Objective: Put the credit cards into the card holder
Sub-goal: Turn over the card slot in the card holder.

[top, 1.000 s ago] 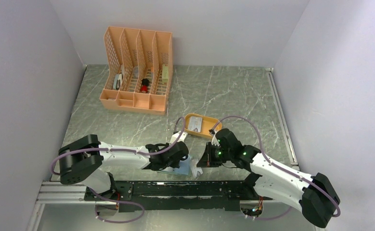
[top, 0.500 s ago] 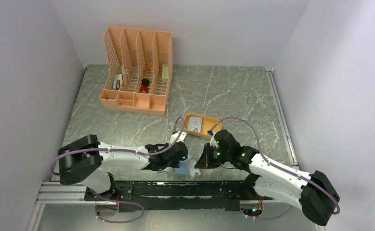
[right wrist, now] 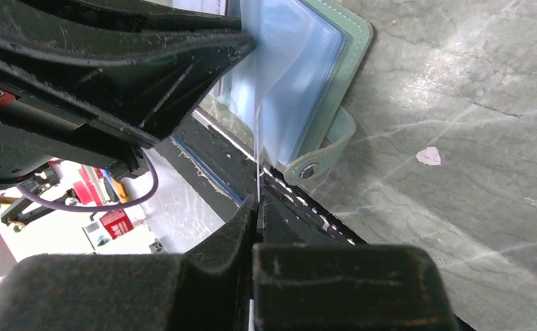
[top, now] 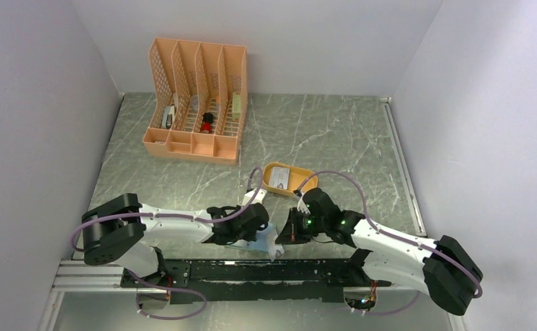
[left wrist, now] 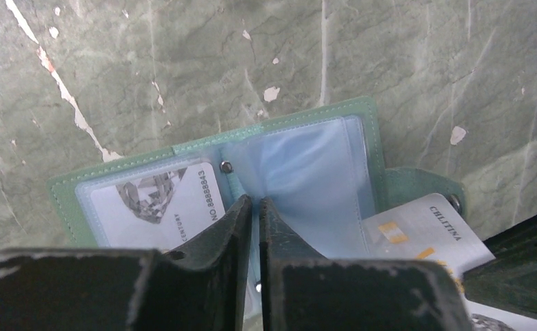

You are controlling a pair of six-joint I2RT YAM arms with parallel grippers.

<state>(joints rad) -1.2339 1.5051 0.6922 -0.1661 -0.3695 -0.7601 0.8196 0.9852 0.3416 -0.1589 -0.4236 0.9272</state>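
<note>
The right hand (right wrist: pixel 255 201) is clamped on a credit card (right wrist: pixel 258 162), edge-on at the open card holder (right wrist: pixel 353 69); the left hand (left wrist: pixel 251 201) pinches its clear sleeves (left wrist: pixel 310 172).

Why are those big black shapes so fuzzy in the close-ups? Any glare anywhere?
Left wrist view: the left claw sits too near the lens, so it blurs; the card holder and credit card beyond stay sharp. Right wrist view: the right claw blurs likewise; the table shows pale glare. Top view: even, soft light.
</note>
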